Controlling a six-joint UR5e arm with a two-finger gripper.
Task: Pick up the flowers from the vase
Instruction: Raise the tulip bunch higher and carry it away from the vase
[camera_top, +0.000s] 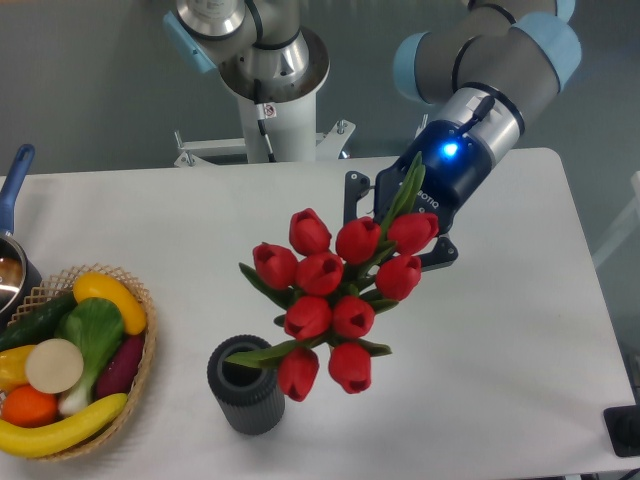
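Observation:
The flowers, a bunch of red tulip buds with green leaves, hang in the air over the middle of the table, upright with the buds pointing up toward the camera. My gripper is shut on their stems just behind the buds; the stems and fingertips are largely hidden by the blooms. The vase, a short dark ribbed cylinder, stands near the front edge, below and left of the bunch. A long leaf reaches over its rim, and the lowest buds hang just right of it.
A wicker basket of fruit and vegetables sits at the front left. A pan with a blue handle pokes in at the left edge. The robot base stands at the back centre.

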